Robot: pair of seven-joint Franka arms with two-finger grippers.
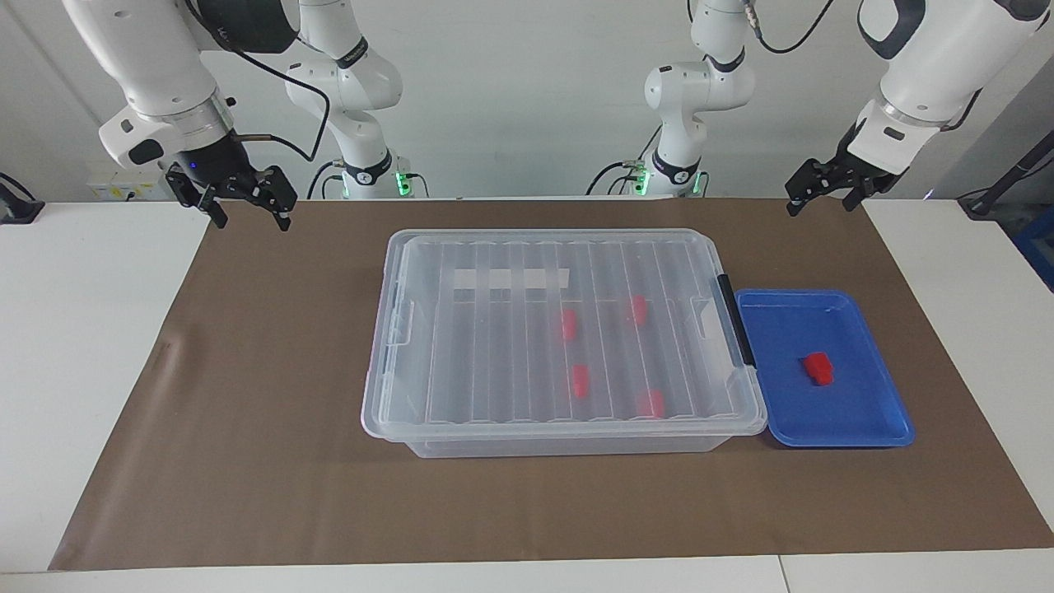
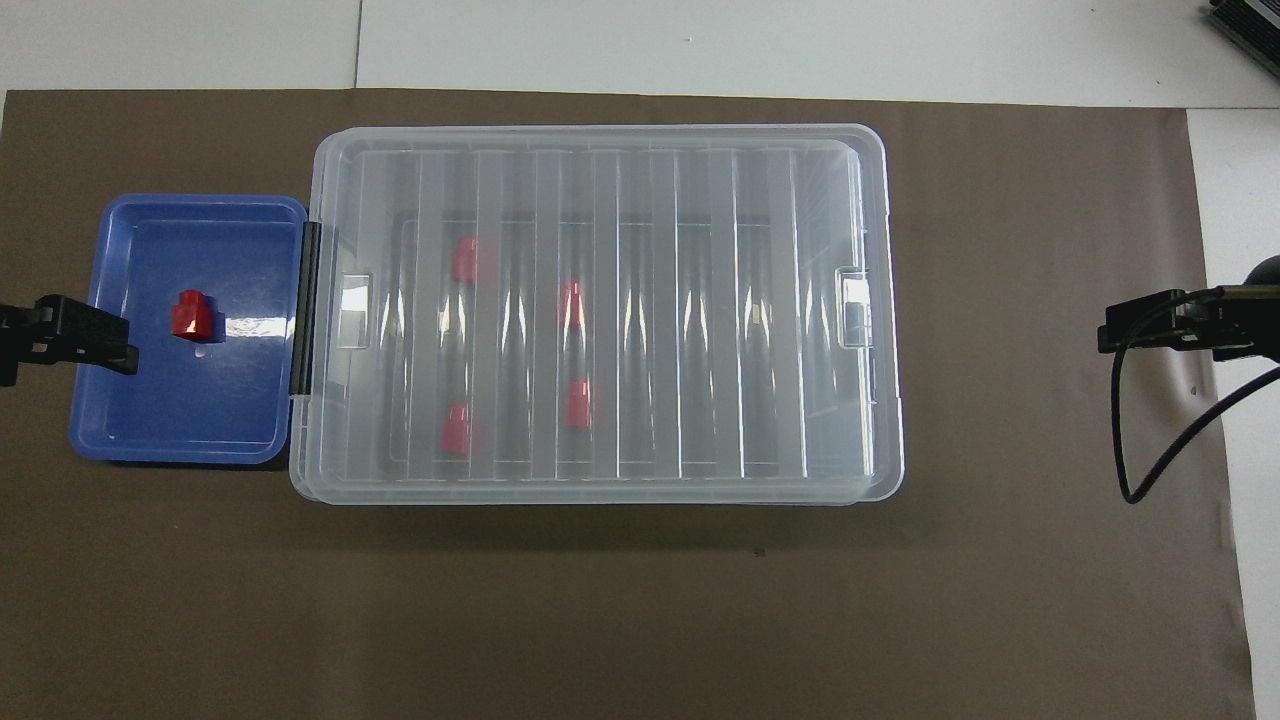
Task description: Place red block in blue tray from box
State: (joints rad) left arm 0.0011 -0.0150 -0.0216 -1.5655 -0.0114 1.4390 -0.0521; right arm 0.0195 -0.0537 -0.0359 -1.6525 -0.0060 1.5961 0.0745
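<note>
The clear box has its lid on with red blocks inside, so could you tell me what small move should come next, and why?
Probably nothing more than keeping both arms parked. One red block already lies in the blue tray, the box has its lid on over four more blocks, and the left claw and right claw hang empty over the brown mat's left and right sides.
</note>
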